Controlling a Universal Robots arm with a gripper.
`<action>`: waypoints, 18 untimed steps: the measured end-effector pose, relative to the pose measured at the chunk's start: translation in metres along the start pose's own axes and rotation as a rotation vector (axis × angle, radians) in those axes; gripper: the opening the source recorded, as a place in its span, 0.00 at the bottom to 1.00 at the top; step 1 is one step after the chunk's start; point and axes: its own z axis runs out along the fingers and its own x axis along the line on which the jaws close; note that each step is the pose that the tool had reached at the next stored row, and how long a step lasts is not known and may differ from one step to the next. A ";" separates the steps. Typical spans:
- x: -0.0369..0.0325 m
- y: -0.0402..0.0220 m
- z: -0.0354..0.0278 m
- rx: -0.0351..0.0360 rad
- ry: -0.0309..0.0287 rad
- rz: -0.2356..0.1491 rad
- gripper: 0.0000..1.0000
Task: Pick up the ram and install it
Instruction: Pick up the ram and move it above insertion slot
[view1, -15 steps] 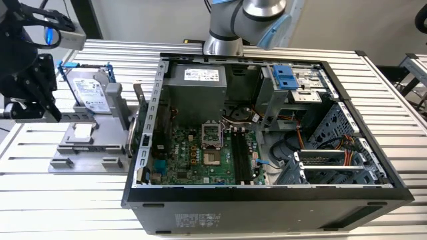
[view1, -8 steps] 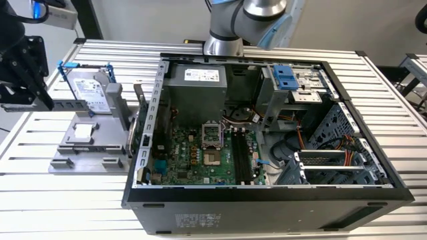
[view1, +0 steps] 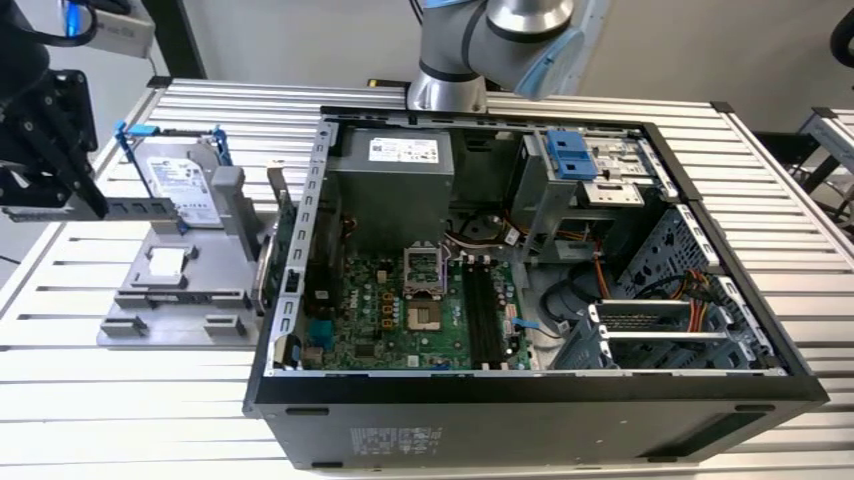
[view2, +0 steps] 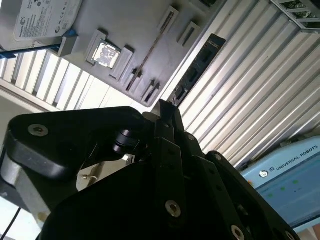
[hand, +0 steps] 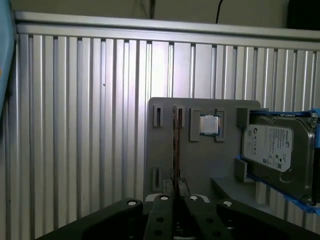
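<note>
Currently: gripper (hand: 176, 188) hangs over the slatted table (view1: 120, 400), off the edge of the grey holder (view1: 214, 277) that faces away from the PC case (view1: 534, 388), on the exterior view's left. Fingers (hand: 168, 186) are drawn together w/ the ram gripped btwn them.

Ram (hand: 176, 140) is picked up. It is held in the gripper, clear of the holder. CPU chip (hand: 209, 125) sits btwn the ram slot and the drive.

Key relation: ram is held btwn the fingertips. Its long axis points toward the case. In the first wrist view the board's top edge lines up w/ the seam btwn the fingers, so each finger grips one flat side of the board.

Only one arm, so no choice of side. Motherboard slots (view1: 487, 312) lie inside the case, beyond its wall, well apart from the ram; they look unfilled.
</note>
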 end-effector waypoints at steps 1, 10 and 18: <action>-0.0003 0.0000 -0.0030 -0.0001 0.0001 0.000 0.00; -0.0035 0.0003 -0.0415 0.0002 -0.0001 0.000 0.00; -0.0036 -0.0120 -0.0435 -0.0007 -0.0001 0.000 0.00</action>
